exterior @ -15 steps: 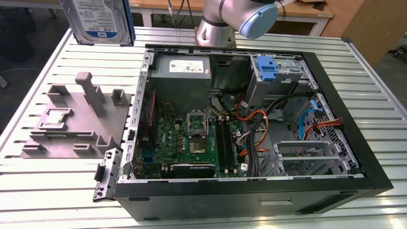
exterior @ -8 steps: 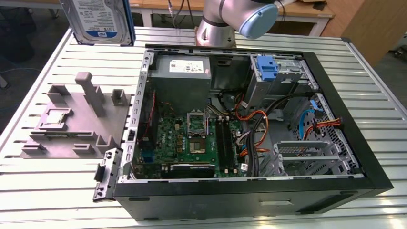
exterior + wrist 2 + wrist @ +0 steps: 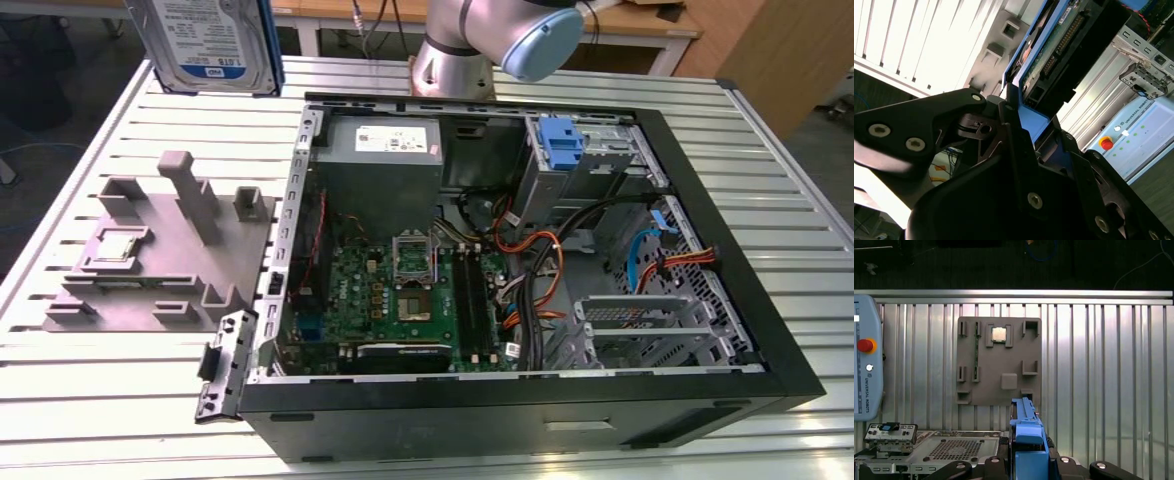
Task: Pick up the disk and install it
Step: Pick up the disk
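Between the black jaws of the pincer (image 3: 1014,115) sits the disk (image 3: 1054,45), pinched by its bright blue side rails, with its green circuit board turned to the second wrist view. In the exterior view the disk hangs upright and label-out, raised clear above the far corner of the table (image 3: 120,400) at the exterior view's left.

Below it lies a surface of pale metal slats running in long parallel ribs. On the slats rests a grey fixture plate (image 3: 989,365) with raised blocks and slots, and a small square silver chip (image 3: 999,333) is seated in one of its recesses. Just beside the plate stands the open black computer case (image 3: 534,400), motherboard and orange cables exposed, with a tall blue bracket (image 3: 566,145) in its upper bay. A control pendant (image 3: 866,360) with a red button lies on the slats.

Behind the case rises the arm (image 3: 467,40), grey with a light blue cap. Past the table edge the floor (image 3: 1004,265) is dark, and a wooden panel (image 3: 787,50) stands at the exterior view's right.
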Robot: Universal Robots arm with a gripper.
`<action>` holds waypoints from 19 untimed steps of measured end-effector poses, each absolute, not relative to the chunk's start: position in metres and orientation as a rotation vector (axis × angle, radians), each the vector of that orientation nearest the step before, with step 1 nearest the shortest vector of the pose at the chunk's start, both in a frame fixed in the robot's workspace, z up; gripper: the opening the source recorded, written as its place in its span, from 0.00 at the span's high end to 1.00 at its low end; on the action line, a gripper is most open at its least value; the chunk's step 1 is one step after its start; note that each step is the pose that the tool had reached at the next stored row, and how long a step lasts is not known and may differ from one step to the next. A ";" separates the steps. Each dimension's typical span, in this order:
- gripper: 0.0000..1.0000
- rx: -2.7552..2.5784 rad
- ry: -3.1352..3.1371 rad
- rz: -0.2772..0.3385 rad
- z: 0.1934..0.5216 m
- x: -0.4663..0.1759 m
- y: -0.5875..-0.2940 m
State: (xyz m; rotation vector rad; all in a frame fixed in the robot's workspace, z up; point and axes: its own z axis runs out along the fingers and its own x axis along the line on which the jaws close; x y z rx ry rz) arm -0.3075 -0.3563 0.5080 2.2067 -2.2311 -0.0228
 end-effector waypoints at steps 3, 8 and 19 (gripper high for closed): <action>0.64 2.207 -2.231 -0.023 0.508 -0.307 -0.356; 0.64 2.207 -2.231 -0.023 0.508 -0.307 -0.356; 0.64 2.207 -2.231 -0.023 0.508 -0.306 -0.356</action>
